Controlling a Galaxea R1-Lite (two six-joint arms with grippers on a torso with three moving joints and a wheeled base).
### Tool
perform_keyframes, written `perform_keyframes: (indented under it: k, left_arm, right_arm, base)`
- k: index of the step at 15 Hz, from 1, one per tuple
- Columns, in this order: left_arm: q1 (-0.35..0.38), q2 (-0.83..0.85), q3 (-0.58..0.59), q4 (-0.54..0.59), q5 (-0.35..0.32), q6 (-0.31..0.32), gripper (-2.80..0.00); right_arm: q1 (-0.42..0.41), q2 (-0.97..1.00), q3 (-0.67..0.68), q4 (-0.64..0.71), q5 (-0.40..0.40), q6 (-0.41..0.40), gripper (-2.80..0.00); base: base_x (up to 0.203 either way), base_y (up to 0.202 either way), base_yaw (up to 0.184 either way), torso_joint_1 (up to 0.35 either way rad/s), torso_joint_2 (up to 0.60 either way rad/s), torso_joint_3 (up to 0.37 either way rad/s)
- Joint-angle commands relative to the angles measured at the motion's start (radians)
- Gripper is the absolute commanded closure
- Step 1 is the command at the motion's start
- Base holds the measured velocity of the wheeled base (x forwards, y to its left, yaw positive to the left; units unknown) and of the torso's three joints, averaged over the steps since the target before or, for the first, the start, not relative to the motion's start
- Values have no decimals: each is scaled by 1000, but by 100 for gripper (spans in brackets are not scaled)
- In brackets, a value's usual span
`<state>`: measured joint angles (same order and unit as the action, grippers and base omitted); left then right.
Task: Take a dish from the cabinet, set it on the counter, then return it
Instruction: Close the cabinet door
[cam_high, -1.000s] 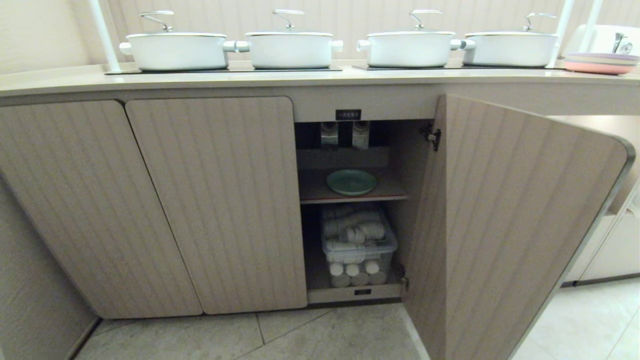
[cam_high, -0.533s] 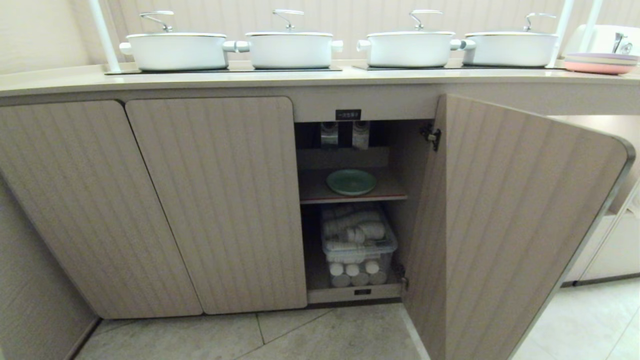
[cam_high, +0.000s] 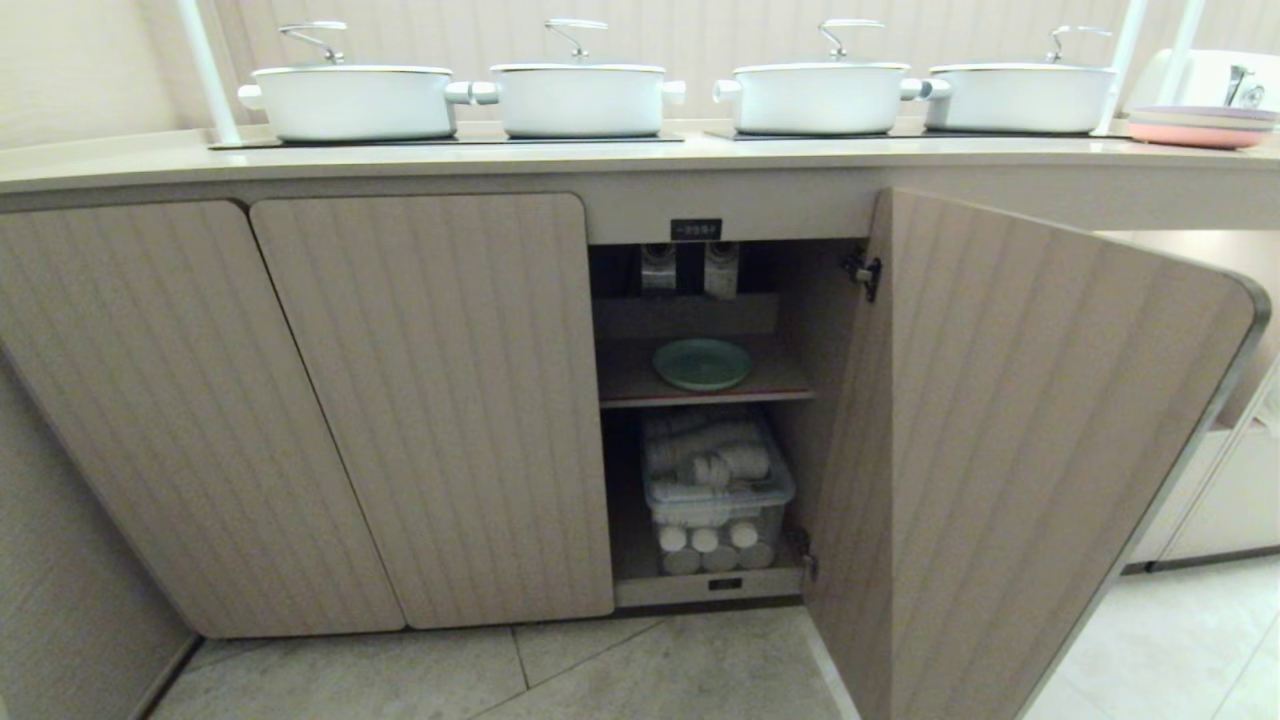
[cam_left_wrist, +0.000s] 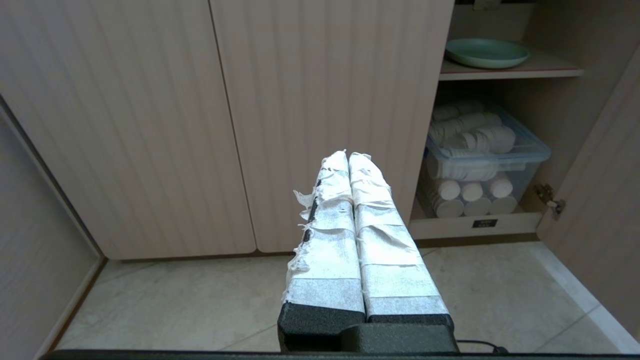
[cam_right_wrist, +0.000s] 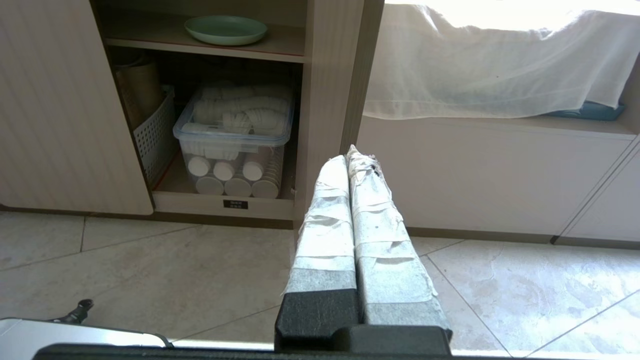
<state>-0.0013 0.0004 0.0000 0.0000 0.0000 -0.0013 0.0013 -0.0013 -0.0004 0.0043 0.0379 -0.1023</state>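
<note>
The mint-green dish lies flat on the wooden shelf inside the beige ribbed cabinet, whose right door stands swung open. The dish shows in the left wrist view and, as the same dish, in the right wrist view. Above runs the cream counter. Neither arm appears in the head view. My left gripper is shut and empty, low in front of the closed doors. My right gripper is shut and empty, low before the open door's edge. Both are well short of the dish.
Several white lidded pots stand on the counter, with stacked pink and lilac plates at its far right. A clear bin of white cups fills the lower compartment. A white cloth hangs over the niche to the right.
</note>
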Motion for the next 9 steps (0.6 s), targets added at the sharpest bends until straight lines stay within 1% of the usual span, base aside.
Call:
perform_keyframes:
  k: [1, 9]
  left_arm:
    - [1, 0, 0, 0, 0, 1, 0]
    - [1, 0, 0, 0, 0, 0, 0]
  right_arm:
    - [0, 1, -1, 0, 0, 0, 0]
    - [0, 1, 0, 0, 0, -2, 0]
  base:
    - [0, 0, 0, 0, 0, 0]
    - [0, 0, 0, 0, 0, 0]
